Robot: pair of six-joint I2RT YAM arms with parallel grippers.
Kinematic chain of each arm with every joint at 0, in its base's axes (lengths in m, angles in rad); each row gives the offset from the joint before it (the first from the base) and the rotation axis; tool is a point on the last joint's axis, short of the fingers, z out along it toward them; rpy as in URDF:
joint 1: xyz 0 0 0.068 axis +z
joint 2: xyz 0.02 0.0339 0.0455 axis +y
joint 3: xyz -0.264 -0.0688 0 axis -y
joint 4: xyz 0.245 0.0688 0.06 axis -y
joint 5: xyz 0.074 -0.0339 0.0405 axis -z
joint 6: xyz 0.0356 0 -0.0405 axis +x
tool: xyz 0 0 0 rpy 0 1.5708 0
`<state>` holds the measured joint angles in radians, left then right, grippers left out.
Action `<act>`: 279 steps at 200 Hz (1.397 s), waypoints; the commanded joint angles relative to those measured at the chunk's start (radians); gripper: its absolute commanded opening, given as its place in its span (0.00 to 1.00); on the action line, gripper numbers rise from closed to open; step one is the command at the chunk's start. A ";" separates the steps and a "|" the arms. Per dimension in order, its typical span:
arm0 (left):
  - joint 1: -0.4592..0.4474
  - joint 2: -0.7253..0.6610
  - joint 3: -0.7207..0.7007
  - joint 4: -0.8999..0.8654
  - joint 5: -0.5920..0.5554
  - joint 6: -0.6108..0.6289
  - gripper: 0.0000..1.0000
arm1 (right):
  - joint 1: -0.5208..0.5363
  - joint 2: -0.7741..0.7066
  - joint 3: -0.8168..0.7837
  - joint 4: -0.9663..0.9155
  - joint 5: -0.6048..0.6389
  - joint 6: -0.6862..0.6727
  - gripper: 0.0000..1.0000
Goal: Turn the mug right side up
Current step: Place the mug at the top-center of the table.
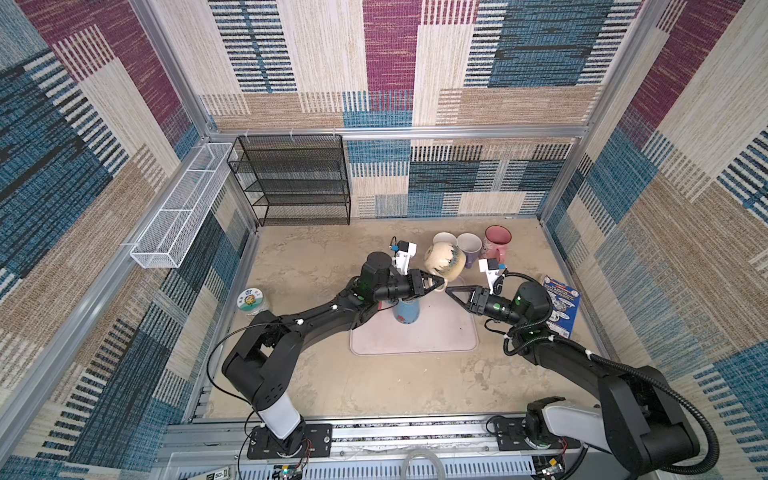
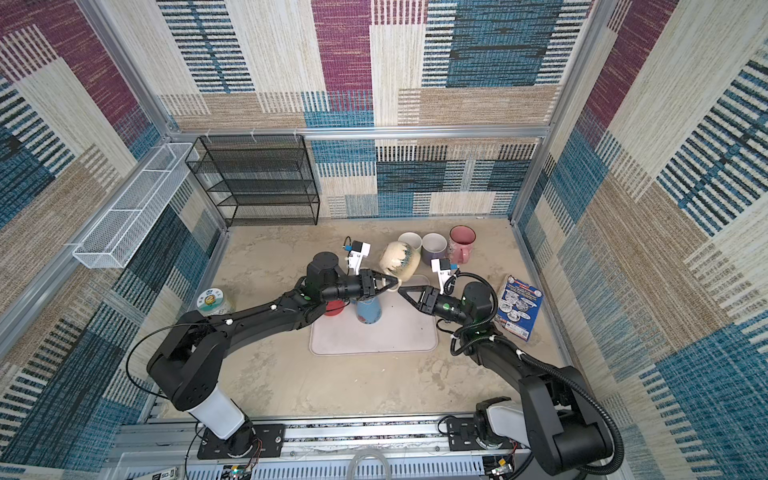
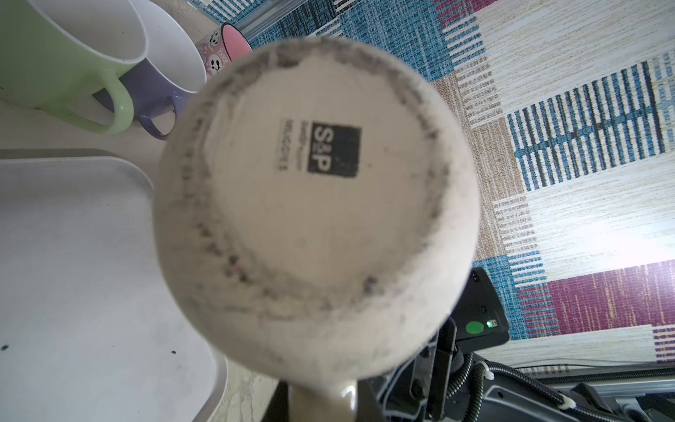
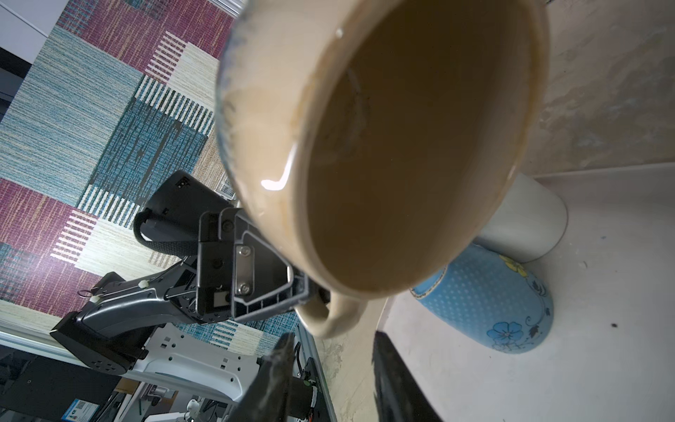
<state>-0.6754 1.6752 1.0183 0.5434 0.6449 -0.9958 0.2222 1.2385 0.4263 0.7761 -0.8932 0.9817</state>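
Across the stone-look counter (image 1: 316,257), the biggest things stand at the back left: a black mesh shelf (image 1: 291,178) against the rear wall and a white wire basket (image 1: 183,212) fixed to the side wall. A pale tray (image 1: 436,332) lies mid-counter, and a booklet (image 1: 561,307) lies flat near the right wall.

Above the tray's far edge, the cream mug (image 1: 442,259) (image 2: 399,259) hangs clear of the counter, tipped on its side. Its stamped base (image 3: 314,204) faces the left wrist camera and its open mouth (image 4: 401,146) faces the right one. The left end effector (image 1: 436,284) (image 2: 392,282) (image 4: 310,292) is clamped narrowly on the mug's handle. The right end effector (image 1: 449,293) (image 2: 401,291) (image 4: 328,365) sits just beside that handle, its fingers apart with nothing between them.

On the tray a blue flowered cup (image 1: 406,311) (image 4: 493,303) stands mouth up. Behind the lifted mug, a green mug (image 3: 73,54), a purple mug (image 1: 469,247) and a pink mug (image 1: 496,243) stand upright in a row. A jar (image 1: 251,303) stands near the left wall.
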 commanded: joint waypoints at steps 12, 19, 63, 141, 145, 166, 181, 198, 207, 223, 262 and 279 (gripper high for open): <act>0.001 -0.012 0.002 0.145 0.031 0.005 0.00 | -0.001 0.029 0.017 0.054 0.005 0.023 0.34; 0.000 -0.015 0.002 0.144 0.033 0.008 0.00 | -0.001 0.035 0.022 0.055 0.006 0.025 0.33; 0.000 -0.020 0.006 0.159 0.034 0.006 0.00 | 0.000 0.056 0.046 0.058 0.013 0.032 0.34; 0.000 -0.003 0.009 0.221 0.038 -0.018 0.00 | 0.006 0.101 0.038 0.153 0.010 0.098 0.37; 0.001 0.000 0.009 0.226 0.038 -0.022 0.00 | 0.007 0.102 0.038 0.160 0.010 0.102 0.37; 0.000 0.011 0.009 0.252 0.040 -0.036 0.00 | 0.014 0.113 0.041 0.181 0.014 0.117 0.37; 0.000 0.013 0.010 0.262 0.041 -0.042 0.00 | 0.024 0.121 0.046 0.191 0.018 0.123 0.37; 0.000 0.015 0.011 0.266 0.040 -0.043 0.00 | 0.031 0.128 0.047 0.199 0.023 0.126 0.40; 0.000 0.016 0.010 0.268 0.040 -0.043 0.00 | 0.033 0.129 0.047 0.201 0.026 0.128 0.40; 0.001 0.016 0.009 0.275 0.042 -0.047 0.00 | 0.034 0.127 0.045 0.202 0.039 0.128 0.40; -0.001 0.018 -0.011 0.315 0.039 -0.071 0.00 | 0.034 0.128 0.038 0.262 0.087 0.167 0.38; -0.003 0.020 -0.026 0.340 0.032 -0.079 0.00 | 0.038 0.123 0.032 0.286 0.117 0.181 0.38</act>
<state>-0.6758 1.6970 1.0031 0.7109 0.6598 -1.0649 0.2543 1.3659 0.4629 0.9771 -0.8227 1.1282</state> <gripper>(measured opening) 0.211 0.385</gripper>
